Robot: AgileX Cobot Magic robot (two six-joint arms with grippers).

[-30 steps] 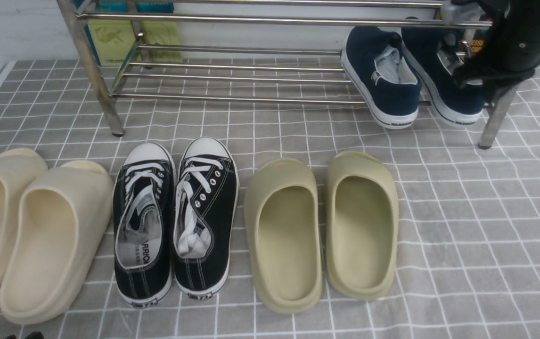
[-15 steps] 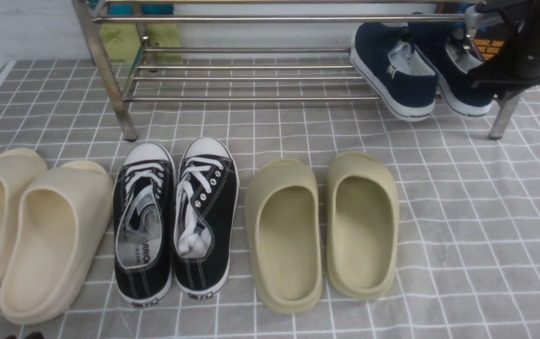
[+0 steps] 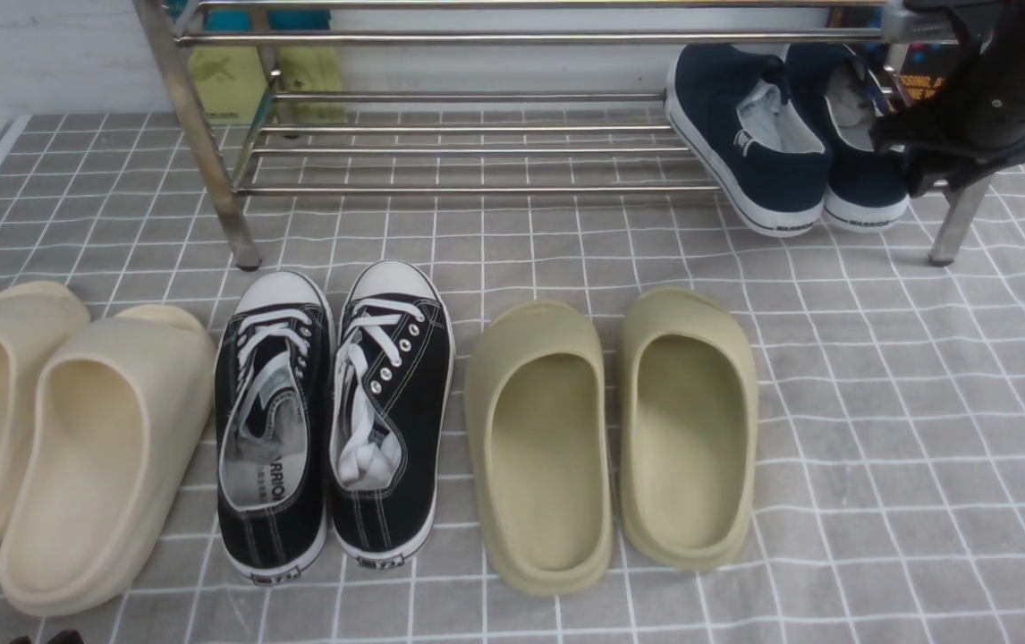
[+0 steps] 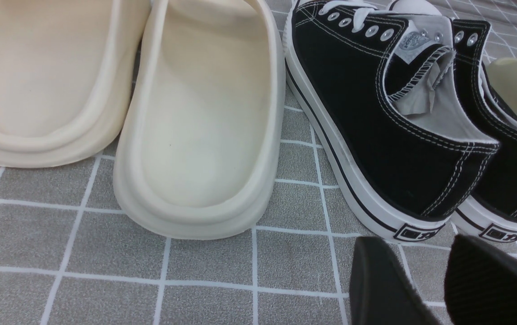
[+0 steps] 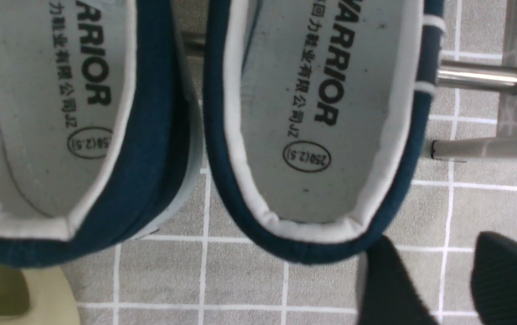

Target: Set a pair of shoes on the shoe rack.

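Our right claw (image 5: 434, 257) gapes empty just beside the navy shoe (image 5: 317, 113), whose heel overhangs; backing out carelessly, we could drag it off the shoe rack (image 5: 479, 76).

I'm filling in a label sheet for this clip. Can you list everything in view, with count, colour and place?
navy slip-on shoes: 2, navy with white soles and grey lining, on the rack's lowest tier at its right end, heels overhanging the front bar
shoe rack: 1, shiny steel, across the back
black lace-up sneakers: 2, black with white toe caps, floor, left of centre
olive slides: 2, olive, floor, centre
cream slides: 2, cream, floor, far left
tiled floor cloth: 1, grey with white lines, under everything
items behind rack: count unclear, yellow-green and teal, behind the rack's left end
right arm: 1, black, over the rack's right end
left end effector: 1, black, open, behind the black sneakers' heels
right end effector: 1, black, open, at one navy heel
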